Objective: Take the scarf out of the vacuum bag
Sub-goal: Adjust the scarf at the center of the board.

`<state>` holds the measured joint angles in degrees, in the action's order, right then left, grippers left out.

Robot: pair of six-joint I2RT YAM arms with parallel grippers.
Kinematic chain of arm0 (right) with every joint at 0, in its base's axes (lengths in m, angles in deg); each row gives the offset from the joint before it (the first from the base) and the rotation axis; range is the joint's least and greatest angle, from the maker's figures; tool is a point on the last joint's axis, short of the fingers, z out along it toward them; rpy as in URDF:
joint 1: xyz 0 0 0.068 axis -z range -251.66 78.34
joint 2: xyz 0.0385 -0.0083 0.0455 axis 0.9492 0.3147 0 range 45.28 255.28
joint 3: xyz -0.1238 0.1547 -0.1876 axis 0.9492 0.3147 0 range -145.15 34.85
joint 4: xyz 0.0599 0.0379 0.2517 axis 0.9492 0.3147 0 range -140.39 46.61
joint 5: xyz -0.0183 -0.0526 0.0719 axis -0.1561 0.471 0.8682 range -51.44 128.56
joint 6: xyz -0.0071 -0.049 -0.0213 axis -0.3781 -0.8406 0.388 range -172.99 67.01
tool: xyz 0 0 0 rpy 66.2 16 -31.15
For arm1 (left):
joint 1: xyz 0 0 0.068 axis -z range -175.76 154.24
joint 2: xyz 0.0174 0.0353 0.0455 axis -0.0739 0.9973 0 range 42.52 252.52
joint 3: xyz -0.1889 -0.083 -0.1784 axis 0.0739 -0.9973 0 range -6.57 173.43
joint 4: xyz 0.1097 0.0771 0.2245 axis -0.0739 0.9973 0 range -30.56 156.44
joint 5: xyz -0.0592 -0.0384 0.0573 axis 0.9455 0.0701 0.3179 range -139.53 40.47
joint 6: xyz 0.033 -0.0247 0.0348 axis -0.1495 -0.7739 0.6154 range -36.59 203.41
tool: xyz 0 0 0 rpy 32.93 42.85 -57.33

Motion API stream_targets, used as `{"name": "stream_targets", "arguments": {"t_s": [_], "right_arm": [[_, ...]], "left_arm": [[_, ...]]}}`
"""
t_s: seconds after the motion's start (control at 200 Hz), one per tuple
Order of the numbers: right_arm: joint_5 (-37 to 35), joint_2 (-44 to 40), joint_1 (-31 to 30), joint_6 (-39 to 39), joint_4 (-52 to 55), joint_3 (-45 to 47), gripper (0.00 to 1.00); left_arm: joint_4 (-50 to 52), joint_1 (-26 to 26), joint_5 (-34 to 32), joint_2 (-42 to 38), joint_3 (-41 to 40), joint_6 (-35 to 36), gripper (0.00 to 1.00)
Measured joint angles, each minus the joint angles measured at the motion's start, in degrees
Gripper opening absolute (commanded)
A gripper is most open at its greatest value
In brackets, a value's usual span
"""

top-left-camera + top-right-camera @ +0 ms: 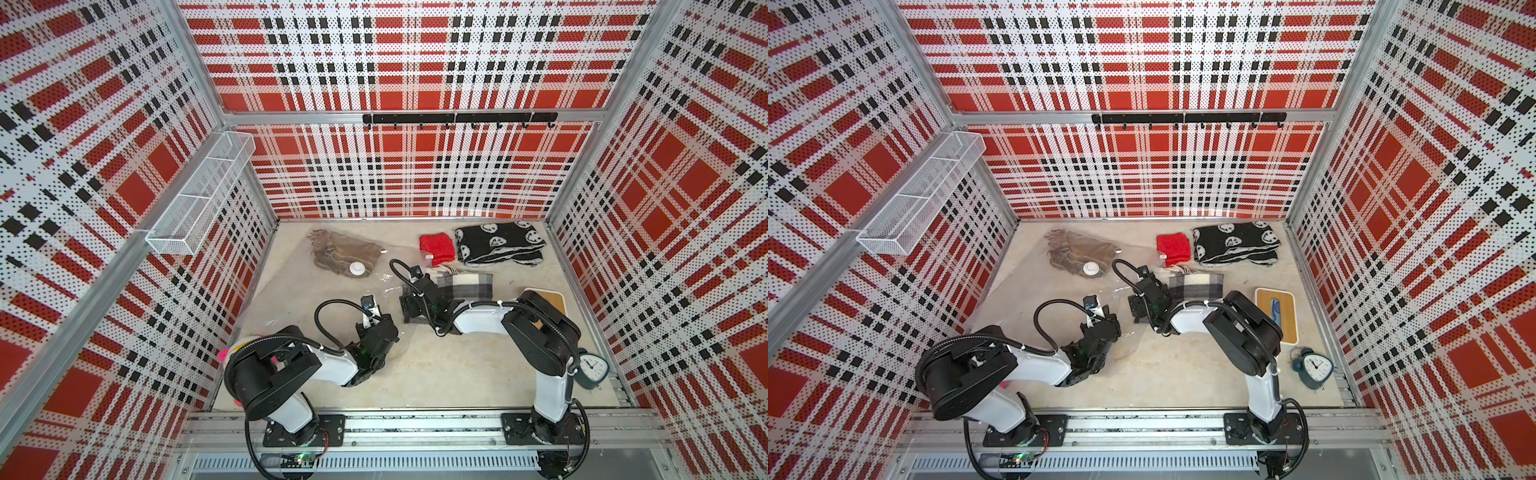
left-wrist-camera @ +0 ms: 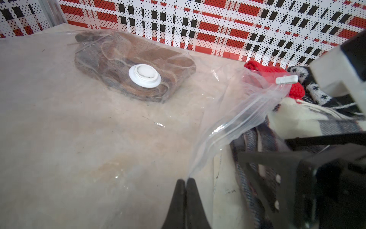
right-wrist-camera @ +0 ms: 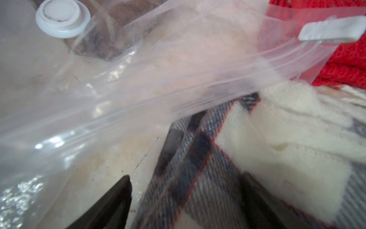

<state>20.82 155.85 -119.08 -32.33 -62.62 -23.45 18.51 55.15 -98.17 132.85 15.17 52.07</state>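
Observation:
The vacuum bag [image 1: 299, 299] lies flat across the left half of the table, clear and crinkly, seen in both top views [image 1: 1025, 299]. Its round white valve [image 2: 144, 75] sits over a brown scarf [image 2: 118, 51] sealed inside. My left gripper [image 2: 185, 180] is shut on the bag's zip edge [image 2: 237, 123] and holds it up. A grey, white and black plaid scarf [image 3: 188, 138] runs under that lifted edge at the bag's mouth. My right gripper [image 3: 186, 177] is open, one finger on each side of the plaid scarf's edge.
A red knit piece [image 1: 435, 248] and a black-and-white patterned scarf [image 1: 498, 243] lie at the back right. A cork-topped board [image 1: 1276, 313] and a dark alarm clock [image 1: 1313, 365] sit by the right wall. A wire basket [image 1: 199, 195] hangs on the left wall.

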Motion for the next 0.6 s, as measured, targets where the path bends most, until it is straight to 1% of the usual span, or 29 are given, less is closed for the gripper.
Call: {"name": "stream_targets", "arguments": {"t_s": [0.1,0.246,0.286,0.326,0.356,0.476,0.601], "right_arm": [[-1.3,0.2,-0.2,-0.2,0.7,0.4,0.86],[-4.2,2.9,-0.5,-0.2,3.5,-3.2,0.76],[-4.7,3.5,-0.5,-0.3,3.7,-3.6,0.71],[-5.5,3.8,-0.5,-0.2,3.8,-3.7,0.63],[-6.1,3.8,-0.5,-0.3,3.9,-3.7,0.60],[-6.9,3.6,-0.5,-0.1,2.5,-2.5,0.58],[-5.0,0.9,0.6,-0.7,-1.1,1.9,0.57]], "left_arm": [[-0.3,0.0,0.3,0.7,0.0,0.1,0.00],[-1.1,0.0,0.5,1.2,0.0,0.1,0.00],[-1.1,0.0,0.5,1.2,0.0,0.1,0.00],[-1.2,0.0,0.4,1.2,0.0,0.1,0.00],[-1.2,0.0,0.4,1.2,0.0,0.1,0.00],[-1.4,0.0,0.4,1.2,-0.1,0.1,0.00],[-1.5,-0.2,0.3,1.2,-0.3,0.2,0.00]]}}
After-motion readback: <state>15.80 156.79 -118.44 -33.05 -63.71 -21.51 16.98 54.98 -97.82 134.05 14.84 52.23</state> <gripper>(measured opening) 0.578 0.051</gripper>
